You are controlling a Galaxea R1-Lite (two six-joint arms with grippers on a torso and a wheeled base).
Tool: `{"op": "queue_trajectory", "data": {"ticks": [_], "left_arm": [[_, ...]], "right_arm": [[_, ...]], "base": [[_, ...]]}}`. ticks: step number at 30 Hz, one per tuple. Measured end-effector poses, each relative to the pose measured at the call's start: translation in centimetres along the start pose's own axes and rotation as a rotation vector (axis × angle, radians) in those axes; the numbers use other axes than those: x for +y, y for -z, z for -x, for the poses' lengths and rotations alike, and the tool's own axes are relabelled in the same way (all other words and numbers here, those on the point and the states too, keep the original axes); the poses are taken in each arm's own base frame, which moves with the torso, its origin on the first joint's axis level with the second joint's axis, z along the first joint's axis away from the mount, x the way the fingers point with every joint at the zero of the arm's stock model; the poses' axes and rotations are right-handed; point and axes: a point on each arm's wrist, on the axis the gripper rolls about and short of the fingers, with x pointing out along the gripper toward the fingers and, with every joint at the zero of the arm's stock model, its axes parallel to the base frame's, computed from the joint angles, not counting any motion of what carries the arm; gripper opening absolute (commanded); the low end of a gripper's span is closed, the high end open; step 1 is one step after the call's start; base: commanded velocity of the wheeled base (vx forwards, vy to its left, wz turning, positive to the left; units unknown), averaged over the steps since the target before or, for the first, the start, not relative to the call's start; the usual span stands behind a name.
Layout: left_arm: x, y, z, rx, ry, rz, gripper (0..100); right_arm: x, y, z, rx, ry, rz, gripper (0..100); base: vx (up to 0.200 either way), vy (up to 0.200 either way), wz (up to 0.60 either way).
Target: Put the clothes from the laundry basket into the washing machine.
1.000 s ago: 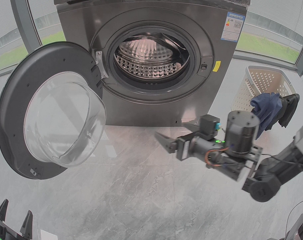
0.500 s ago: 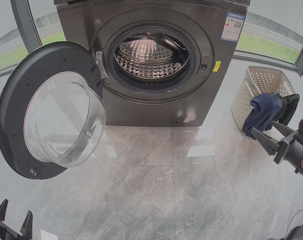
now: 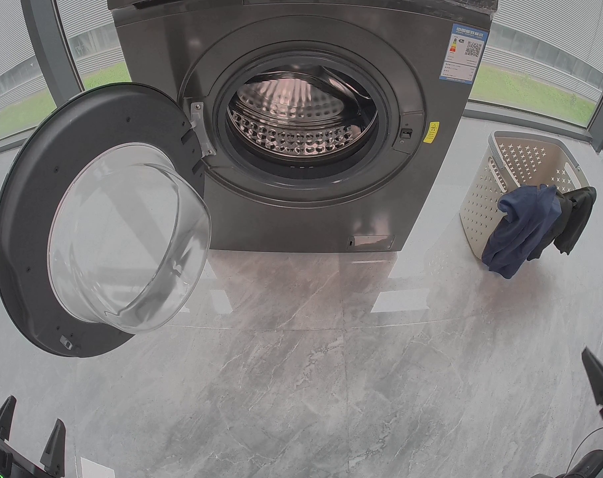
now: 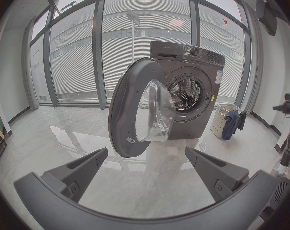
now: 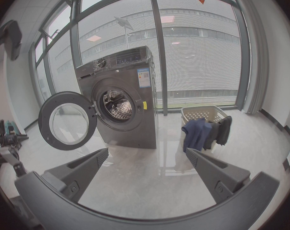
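The grey washing machine (image 3: pixel 301 101) stands ahead with its round door (image 3: pixel 95 220) swung open to the left and a bare steel drum (image 3: pixel 295 121). To its right sits the white laundry basket (image 3: pixel 514 167). A blue garment (image 3: pixel 520 227) and a black garment (image 3: pixel 573 217) hang over its front rim. My right gripper (image 5: pixel 146 165) is open and empty, low at the right edge of the head view, well short of the basket (image 5: pixel 204 114). My left gripper (image 4: pixel 146 163) is open and empty at the lower left, facing the machine (image 4: pixel 186 96).
Grey marble floor (image 3: pixel 314 366) stretches between me and the machine. Large windows run behind and beside the washer. The open door juts out over the floor on the left.
My right arm has drawn back from in front of the washer, swinging right and up until only a fingertip shows at the head view's right edge. The left gripper has stayed put.
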Motion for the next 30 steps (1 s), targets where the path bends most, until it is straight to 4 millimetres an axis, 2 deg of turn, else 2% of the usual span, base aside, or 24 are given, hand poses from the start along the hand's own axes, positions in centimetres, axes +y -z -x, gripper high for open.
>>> {"op": "queue_trajectory", "data": {"ticks": [4,9,30], "left_arm": [[0.0,0.0,0.0,0.000,-0.001,-0.001,100],[0.0,0.0,0.0,0.000,-0.001,-0.003,100],[0.0,0.0,0.0,0.000,0.000,-0.003,100]], "right_arm": [[-0.1,3.6,2.4,0.092,0.058,0.017,100],[0.1,6.1,3.7,0.108,0.112,0.026,100],[0.2,6.7,4.4,0.026,0.146,0.018,100]], "base": [[0.000,0.000,0.00],[0.000,0.000,0.00],[0.000,0.000,0.00]]}}
